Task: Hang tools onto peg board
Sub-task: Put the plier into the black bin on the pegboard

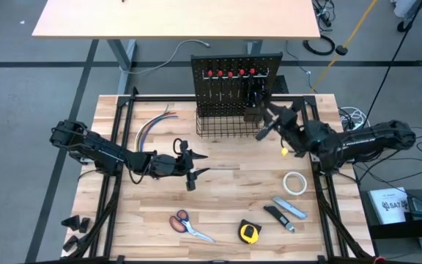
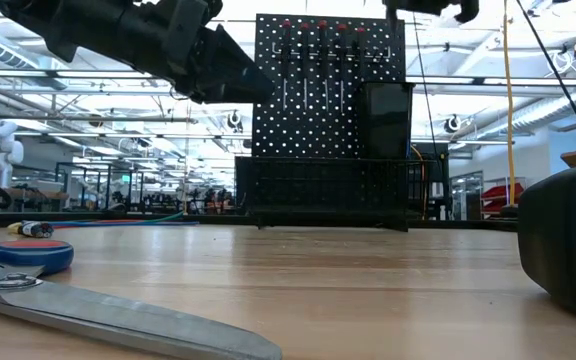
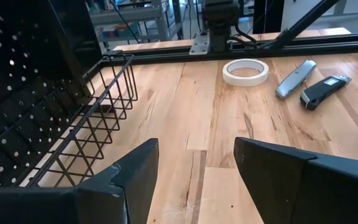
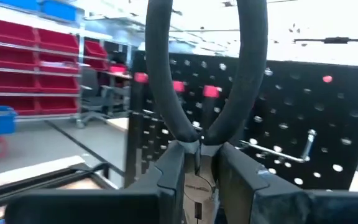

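Pliers stand in my right tool. Its jaws are clamped on the joint, and the two black sleeved handles curve up and away from me. In this right wrist view they sit close in front of the peg board, where a bare hook sticks out. I judge them stiff, fairly heavy steel with grippy sleeves. The handles may swing on the pivot, so the joint is the right place to hold them.

From above, my right tool is at the board's right side, over the basket. Screwdrivers already hang in a row. My left tool waits over the middle of the worktop. The tape roll, two knives, a tape measure and the scissors still lie there.

At worktop height, the scissors lie nearest. My left tool hangs high on the left, in front of the board.

From my left wrist, my left tool's fingers stand apart with nothing between them. The basket is just beside them, and the roll and knives lie farther off.
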